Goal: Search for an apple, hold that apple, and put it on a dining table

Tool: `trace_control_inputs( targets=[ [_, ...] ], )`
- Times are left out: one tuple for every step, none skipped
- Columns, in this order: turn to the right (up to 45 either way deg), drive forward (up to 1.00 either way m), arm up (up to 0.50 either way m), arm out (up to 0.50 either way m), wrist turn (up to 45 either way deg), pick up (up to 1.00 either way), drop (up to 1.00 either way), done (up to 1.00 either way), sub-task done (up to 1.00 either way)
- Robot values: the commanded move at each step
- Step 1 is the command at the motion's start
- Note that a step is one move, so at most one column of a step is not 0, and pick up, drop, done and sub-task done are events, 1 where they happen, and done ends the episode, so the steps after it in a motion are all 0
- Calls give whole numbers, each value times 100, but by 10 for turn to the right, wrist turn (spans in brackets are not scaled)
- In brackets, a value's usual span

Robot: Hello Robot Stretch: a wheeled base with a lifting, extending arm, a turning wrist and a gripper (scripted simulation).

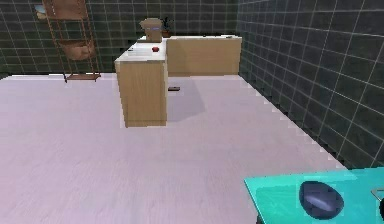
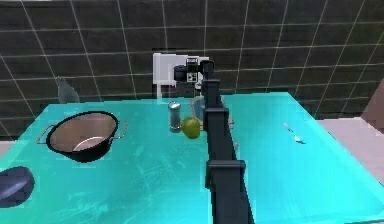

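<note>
**Fig. 1. My arm reached across the teal table, with a round fruit lying beside it**

Forward view, left to right: a wooden counter (image 1: 142,85) carries a small red blob (image 1: 157,47) on its top (too small to name, though it too might be fruit). At the lower right is a corner of the teal table (image 1: 290,190).

Arm side view, left to right: a dark bowl (image 2: 82,133) sits on the same tabletop, then a small grey canister (image 2: 175,112). Just beside the canister, resting on the table and close against my arm (image 2: 222,150), is what I take by shape and colour for a yellow-green apple (image 2: 190,126).

Handling, as I judge it: the apple should be fairly light and firm enough not to give under my fingers. Its smooth skin is likely slippery, and being round it will roll if nudged. A hard squeeze or a drop would bruise it. I would take it across its widest middle, one finger on each side, minding the canister crowding one flank.

My gripper (image 2: 183,73) stands at the arm's far end, farther out than the apple, near the table's far edge with the dark tiled wall behind. I cannot tell whether it is grasping or released, nor whether it holds anything. Whether any part of me touches the apple cannot be told either.
</note>
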Motion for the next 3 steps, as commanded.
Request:
trace_control_inputs(
  targets=[
    [0, 0, 10, 0, 0, 0, 0, 0, 0],
    [0, 0, 0, -8, 0, 0, 0, 0, 0],
    [0, 0, 0, 0, 0, 0, 0, 100, 0]
  ],
)
